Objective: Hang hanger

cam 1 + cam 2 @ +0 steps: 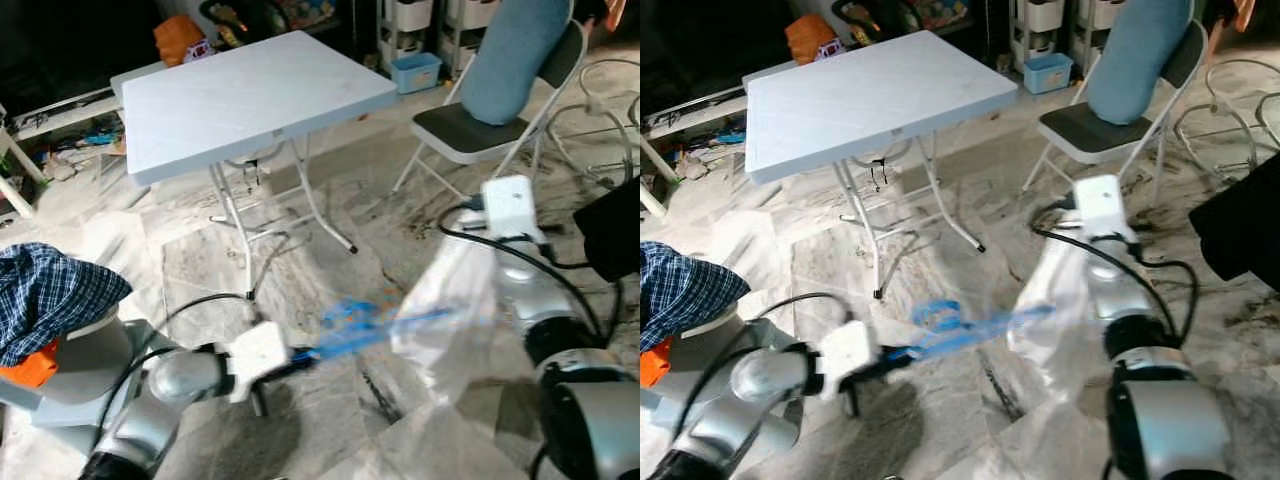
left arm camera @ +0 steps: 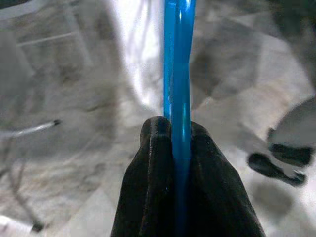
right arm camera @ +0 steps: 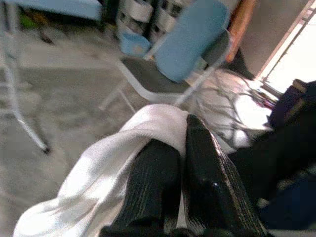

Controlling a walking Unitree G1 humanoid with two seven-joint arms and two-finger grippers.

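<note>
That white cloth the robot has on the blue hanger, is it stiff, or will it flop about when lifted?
Probably floppy: the white cloth sags in loose folds below the right tool, which pinches it. It looks thin and light, almost see-through against the floor. The blue hanger, clamped in the left tool, seems rigid, so it should carry the cloth.

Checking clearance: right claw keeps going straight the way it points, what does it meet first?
Likely the folding chair with the blue cushion, past the white cloth it grips; depth is unclear.

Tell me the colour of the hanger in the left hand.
Bright blue hanger, clearest in the left wrist view.
</note>
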